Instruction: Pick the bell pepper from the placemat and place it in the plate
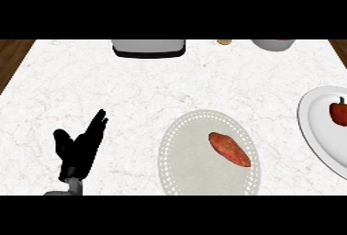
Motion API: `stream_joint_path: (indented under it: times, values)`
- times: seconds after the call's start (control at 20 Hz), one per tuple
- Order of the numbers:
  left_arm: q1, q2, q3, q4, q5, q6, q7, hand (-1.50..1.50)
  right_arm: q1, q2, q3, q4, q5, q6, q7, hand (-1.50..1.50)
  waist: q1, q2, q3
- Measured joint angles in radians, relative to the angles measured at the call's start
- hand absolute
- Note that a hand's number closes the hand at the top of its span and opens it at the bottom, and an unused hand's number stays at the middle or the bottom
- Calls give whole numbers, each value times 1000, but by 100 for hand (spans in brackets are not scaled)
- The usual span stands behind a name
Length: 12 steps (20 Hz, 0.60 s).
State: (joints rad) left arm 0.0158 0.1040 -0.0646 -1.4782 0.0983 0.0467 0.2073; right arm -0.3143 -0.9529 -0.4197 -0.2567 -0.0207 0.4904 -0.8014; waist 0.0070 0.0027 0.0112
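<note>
A red bell pepper (338,113) with a green stem lies on the white plate (318,133) at the right edge of the counter. The pale round placemat (183,160) sits at lower centre, with an orange-red sweet potato (229,148) lying on it at an angle. My left hand (76,148) stands open at the lower left, fingers straight and pointing up, well left of the placemat and holding nothing. No right hand shows anywhere in the head view.
A grey and black appliance (148,47) stands at the counter's far edge. To its right lie a small tan object (223,41) and a white bowl (274,44). Dark wood floor shows past the counter's left and right edges.
</note>
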Motion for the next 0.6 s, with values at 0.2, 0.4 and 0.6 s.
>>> stream_joint_path:
  times: [0.2,0.4,0.6]
  values:
    - [10,2,8,-3,6,-5,-8,0,79,-10,21,-34,18,-20,-46,-150,-7,-2,0]
    - [13,2,9,-8,4,-3,-1,0,144,-23,37,-60,27,-32,-77,-150,-12,-4,0]
    - [14,-4,2,-9,-9,7,-2,0,198,-20,51,-82,30,-47,-105,-150,-14,-5,-1]
